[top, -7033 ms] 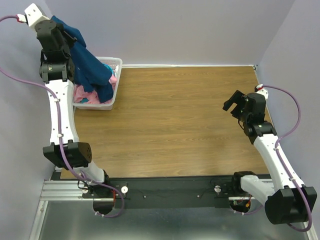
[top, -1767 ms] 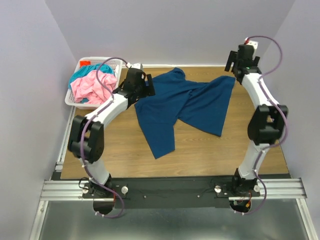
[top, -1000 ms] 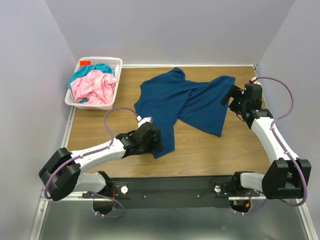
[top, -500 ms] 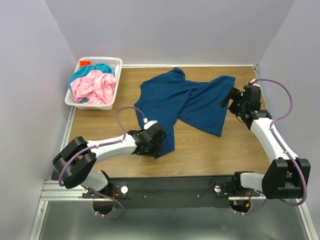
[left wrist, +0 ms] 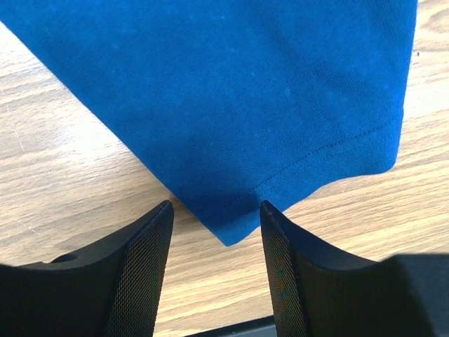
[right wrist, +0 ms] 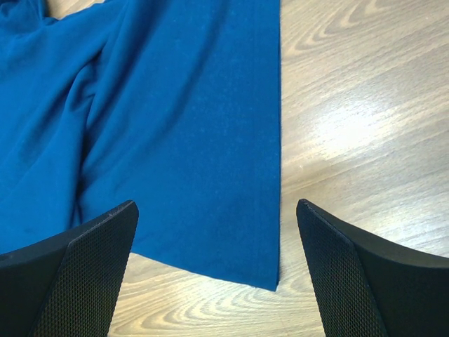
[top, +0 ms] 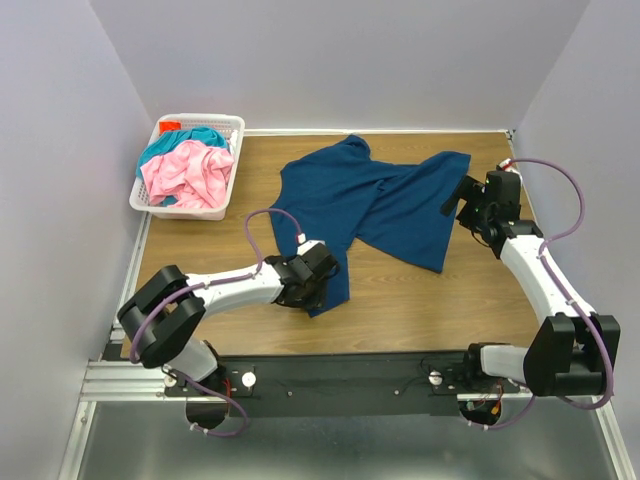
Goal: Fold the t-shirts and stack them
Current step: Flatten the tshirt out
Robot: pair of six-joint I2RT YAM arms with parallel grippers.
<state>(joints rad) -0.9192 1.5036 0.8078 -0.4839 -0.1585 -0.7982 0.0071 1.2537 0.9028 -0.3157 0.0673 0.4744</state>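
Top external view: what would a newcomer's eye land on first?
A dark blue t-shirt sprawls rumpled on the wooden table, the left gripper open astride its near corner and the right gripper open at its right edge. A white basket in the far left corner holds a pink t-shirt and a teal t-shirt.

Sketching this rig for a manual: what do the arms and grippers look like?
The left arm and right arm have white link shells with black joints and wrists. A purple cable loops along each. The gripper fingers are black, broad, tapered, with mesh-textured inner faces.
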